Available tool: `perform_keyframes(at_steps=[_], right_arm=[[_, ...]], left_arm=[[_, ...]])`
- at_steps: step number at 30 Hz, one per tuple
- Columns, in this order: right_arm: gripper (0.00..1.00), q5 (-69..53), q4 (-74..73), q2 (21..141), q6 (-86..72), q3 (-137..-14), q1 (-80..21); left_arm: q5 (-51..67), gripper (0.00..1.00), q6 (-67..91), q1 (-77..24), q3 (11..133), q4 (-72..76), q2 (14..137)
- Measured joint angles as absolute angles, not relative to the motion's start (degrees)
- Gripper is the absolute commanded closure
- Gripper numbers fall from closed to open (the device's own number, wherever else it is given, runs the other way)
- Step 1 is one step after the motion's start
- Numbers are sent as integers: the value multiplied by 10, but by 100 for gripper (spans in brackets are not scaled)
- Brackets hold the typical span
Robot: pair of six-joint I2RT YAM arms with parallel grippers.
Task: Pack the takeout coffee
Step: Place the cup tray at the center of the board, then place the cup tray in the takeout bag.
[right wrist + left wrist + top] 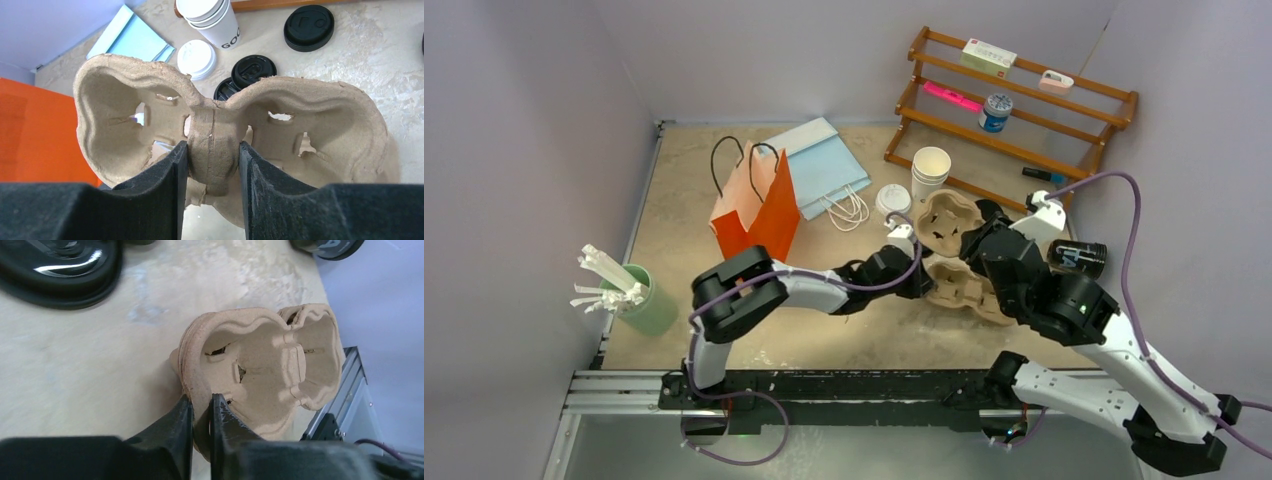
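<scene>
One black paper cup with white print lies on its side at the right, its edge also showing in the left wrist view. Black lids lie on the table beyond the carrier. My right gripper is shut on the middle bridge of a brown pulp carrier, held up off the table. A second pulp carrier rests on the table, and my left gripper pinches its rim. Both carriers' cup holes are empty.
Stacked white cups and a white lid sit behind the carriers. An orange paper bag stands at the centre left, with a blue bag lying flat behind it. A wooden rack stands at the back right, a green cup at the left.
</scene>
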State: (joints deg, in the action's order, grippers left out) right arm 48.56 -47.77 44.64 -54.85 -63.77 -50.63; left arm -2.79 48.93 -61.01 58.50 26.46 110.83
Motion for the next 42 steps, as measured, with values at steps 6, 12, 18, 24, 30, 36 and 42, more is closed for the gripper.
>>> perform_keyframes(at_steps=[6, 12, 18, 24, 30, 36, 42], right_arm=[[59, 489, -478, 446, -545, -635, -506], [59, 477, -478, 430, -543, -611, -506], [61, 432, -453, 425, -509, -589, -506], [62, 366, -389, 450, -447, -588, -506], [63, 289, -325, 511, -397, -588, -506], [64, 200, -276, 558, -359, -588, -506], [64, 161, -257, 555, -341, -588, -506]], left_arm=[[-83, 40, 500, -637, 640, 276, 1159], [-152, 38, 452, -633, 589, 179, 1024], [-193, 43, 401, -632, 575, 48, 808], [-222, 47, 348, -631, 606, -138, 677], [-239, 50, 302, -570, 726, -312, 626], [-280, 49, 234, -442, 846, -435, 611], [-314, 49, 177, -345, 898, -487, 621]])
